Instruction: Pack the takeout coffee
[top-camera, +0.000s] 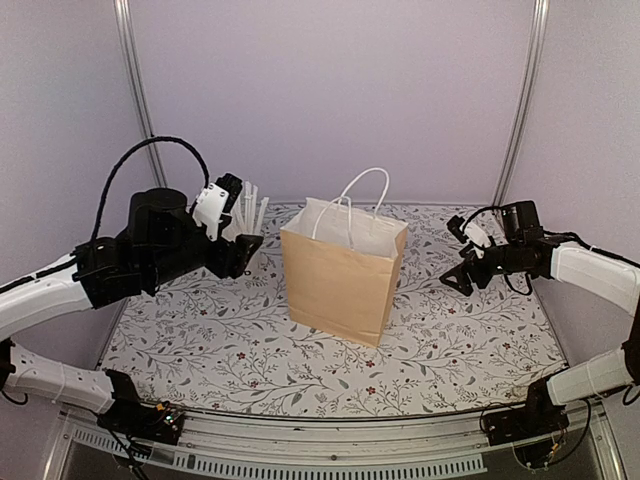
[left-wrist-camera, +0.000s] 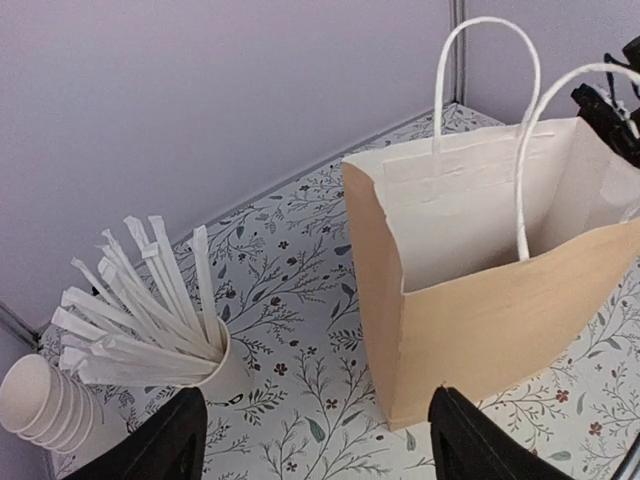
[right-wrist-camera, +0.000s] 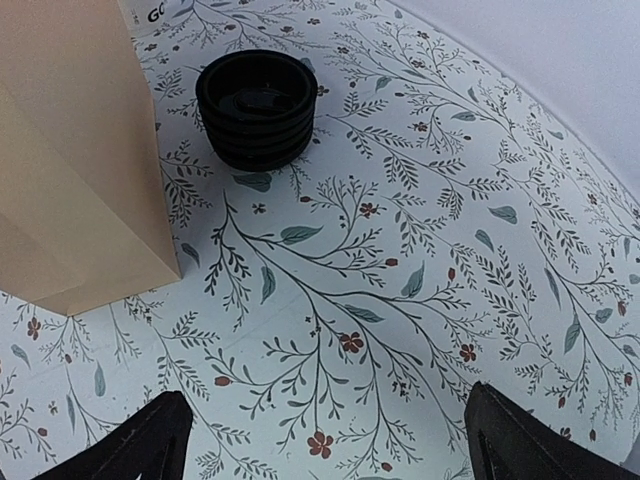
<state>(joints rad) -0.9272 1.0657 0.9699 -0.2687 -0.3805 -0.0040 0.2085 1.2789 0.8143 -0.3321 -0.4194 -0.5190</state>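
Left gripper (left-wrist-camera: 315, 430) spread wide, empty, beside open paper bag (left-wrist-camera: 480, 320). Right gripper (right-wrist-camera: 325, 430) spread wide, empty, near stack of black lids (right-wrist-camera: 257, 108). Takeout coffee unseen in any view; whereabouts cannot be told.

Studio rig: the left arm (top-camera: 40, 290) and right arm (top-camera: 595, 268) wear white shells over black joints; a black cable (top-camera: 150, 142) loops above the white-and-black left end effector (left-wrist-camera: 318, 440).

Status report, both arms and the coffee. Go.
Left gripper open, empty. Right gripper open, empty. Takeout coffee not in view. Paper bag upright, mouth open, nothing across it.
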